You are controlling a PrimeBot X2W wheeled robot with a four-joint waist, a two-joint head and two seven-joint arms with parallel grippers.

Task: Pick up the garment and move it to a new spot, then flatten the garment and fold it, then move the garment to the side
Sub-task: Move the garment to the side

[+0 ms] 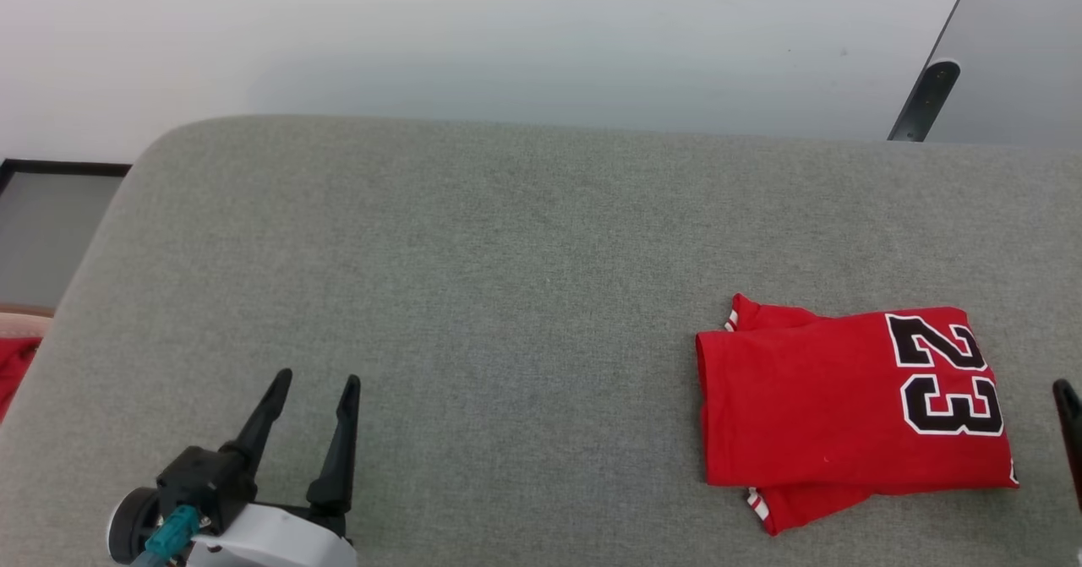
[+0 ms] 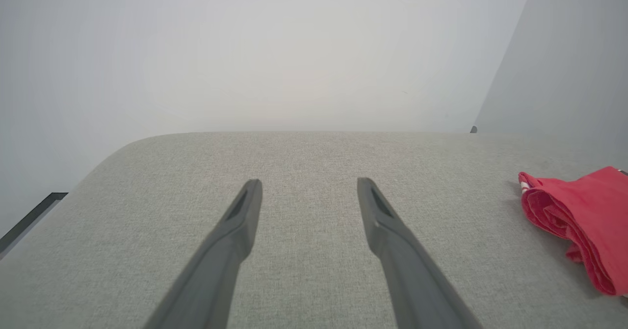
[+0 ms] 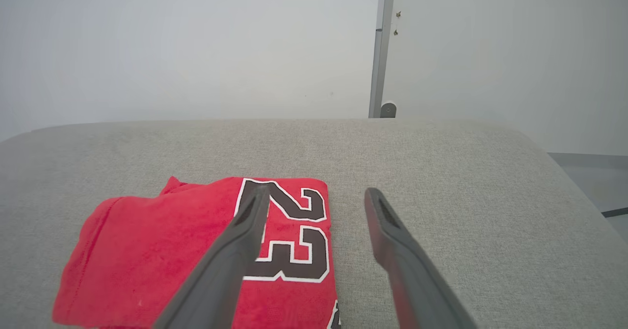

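The garment [image 1: 845,406], a red jersey with a black "23" and striped trim at its edges, lies folded into a rectangle on the right part of the grey padded table [image 1: 507,280]. At the lower left my left gripper [image 1: 314,381] stands open above bare cloth, far from the jersey, which appears at the right edge of its wrist view as the garment [image 2: 584,216]. My right gripper [image 3: 316,196] is open well above the garment [image 3: 147,255], its left finger over the number. One right fingertip [image 1: 1067,398] shows at the head view's right edge.
The table's far edge [image 1: 541,123] meets a pale wall. A dark post [image 1: 926,98] stands behind the back right. Past the table's left edge sit a dark-framed panel [image 1: 42,229] and some red cloth [image 1: 13,368].
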